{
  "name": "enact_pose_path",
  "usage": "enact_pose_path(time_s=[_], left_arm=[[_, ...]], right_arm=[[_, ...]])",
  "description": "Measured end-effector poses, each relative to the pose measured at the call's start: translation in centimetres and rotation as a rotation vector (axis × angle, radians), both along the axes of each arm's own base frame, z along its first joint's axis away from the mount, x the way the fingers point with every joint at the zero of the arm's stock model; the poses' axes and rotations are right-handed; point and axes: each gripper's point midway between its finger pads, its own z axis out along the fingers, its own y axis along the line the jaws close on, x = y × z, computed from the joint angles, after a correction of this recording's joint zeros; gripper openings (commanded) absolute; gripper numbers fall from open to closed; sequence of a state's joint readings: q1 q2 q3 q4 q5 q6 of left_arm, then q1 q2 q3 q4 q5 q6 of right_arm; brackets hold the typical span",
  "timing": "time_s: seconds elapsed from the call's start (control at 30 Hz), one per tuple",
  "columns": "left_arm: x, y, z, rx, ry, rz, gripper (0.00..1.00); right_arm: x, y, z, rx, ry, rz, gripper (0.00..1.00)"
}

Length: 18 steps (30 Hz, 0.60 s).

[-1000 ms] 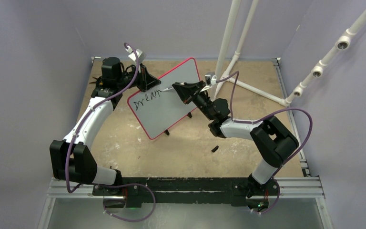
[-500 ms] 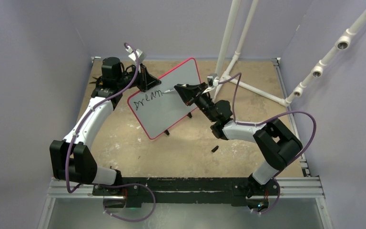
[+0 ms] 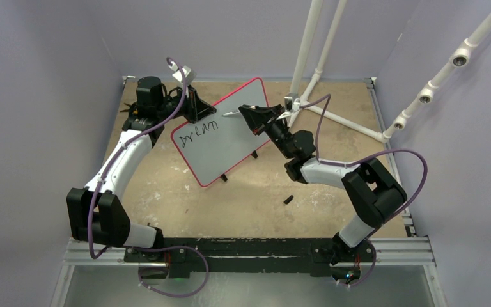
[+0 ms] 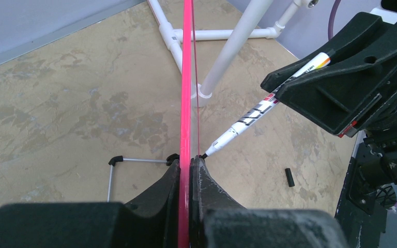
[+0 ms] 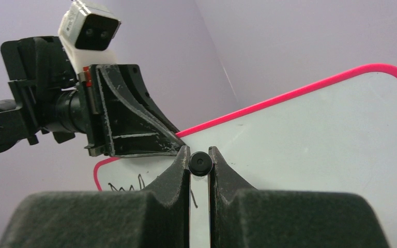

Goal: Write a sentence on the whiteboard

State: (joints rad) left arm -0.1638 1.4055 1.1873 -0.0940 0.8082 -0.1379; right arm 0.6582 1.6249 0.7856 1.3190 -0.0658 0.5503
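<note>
— Lilac walls, a blotchy tan bench (image 3: 243,204), white plastic pipes (image 3: 307,64) rising at the far edge. Where is the board in all that?

— Toward the bench's far left corner. It's the small white whiteboard with the thin red-pink rim (image 3: 220,137). My left gripper (image 4: 188,170) is clamped tight on its top edge. That grip holds the face tipped toward my other arm, so the board shouldn't slide under the pen's push.

— And the right?

— My right gripper (image 5: 200,165) is closed round a white marker with black print (image 4: 258,111), the barrel lying lengthways between the fingers so the tip leads. The tip sits at the board's face, just beside my left fingers; touching or just off, I cannot tell.

— How much is written?

— The black handwritten sentence (image 3: 197,132) reads only "Dream", along the upper left of the face. I judge I'm placing the next letter after it, with most of the line yet to come.

— That black bit on the bench?

— A small black cap (image 3: 288,199), the marker's I'd guess, lying well apart from the board, nearer the front edge.
</note>
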Motion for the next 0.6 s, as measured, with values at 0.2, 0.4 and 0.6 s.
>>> enact_pose_path(time_s=[0.2, 0.4, 0.6], left_arm=[[0.0, 0.0, 0.0, 0.0, 0.0, 0.0, 0.0], [0.0, 0.0, 0.0, 0.0, 0.0, 0.0, 0.0], [0.0, 0.0, 0.0, 0.001, 0.0, 0.002, 0.0]], right_arm=[[0.5, 0.3, -0.5, -0.001, 0.013, 0.005, 0.0], [0.7, 0.6, -0.1, 0.005, 0.004, 0.009, 0.0], [0.8, 1.1, -0.2, 0.003, 0.001, 0.032, 0.0]])
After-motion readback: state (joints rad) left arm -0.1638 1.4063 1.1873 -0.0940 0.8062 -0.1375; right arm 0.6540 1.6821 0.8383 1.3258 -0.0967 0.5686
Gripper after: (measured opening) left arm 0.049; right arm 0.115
